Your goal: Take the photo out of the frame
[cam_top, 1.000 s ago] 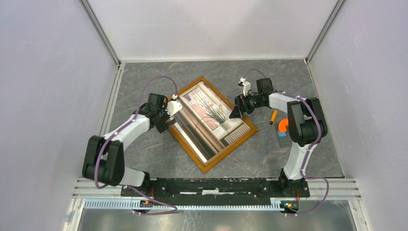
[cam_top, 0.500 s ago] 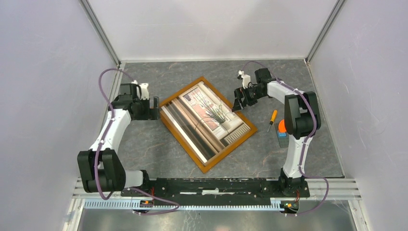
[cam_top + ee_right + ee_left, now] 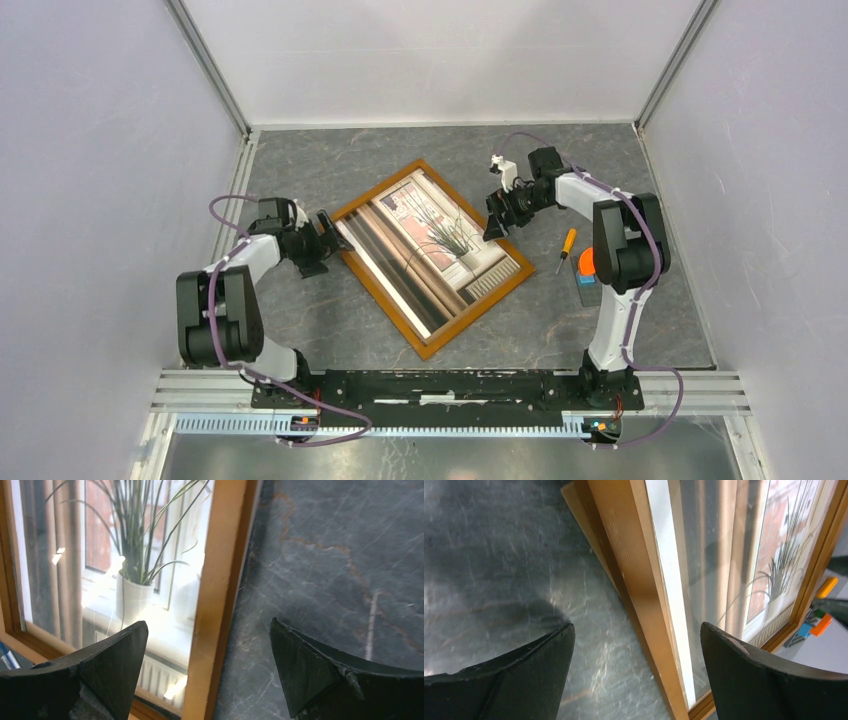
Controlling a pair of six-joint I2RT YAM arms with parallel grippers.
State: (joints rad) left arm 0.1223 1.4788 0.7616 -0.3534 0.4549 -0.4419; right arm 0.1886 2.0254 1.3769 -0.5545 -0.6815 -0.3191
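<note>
**Fig.** The frame point(image 3: 383, 292) lay face up and skewed at mid-table point(image 3: 330, 320), with the photo point(image 3: 440, 250) inside it behind glass. The left gripper point(image 3: 325, 232), jaws wide apart, straddled the moulding on the frame's left side. The right gripper point(image 3: 493, 222), equally spread, straddled the opposite moulding. Bare grey marbled surface ringed the frame. A screwdriver point(image 3: 566, 245) and coloured blocks point(image 3: 588, 272) lay near the table's right edge. White walls enclosed the table.

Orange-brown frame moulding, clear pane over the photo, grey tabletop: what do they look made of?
Orange-brown frame moulding: likely wood or veneer, matte, fine grain lines. Clear pane: glass or acrylic, glossy; bright glare lies over the photo. Grey tabletop: stone-look, possibly laminate; marbled veins, slight sheen.
</note>
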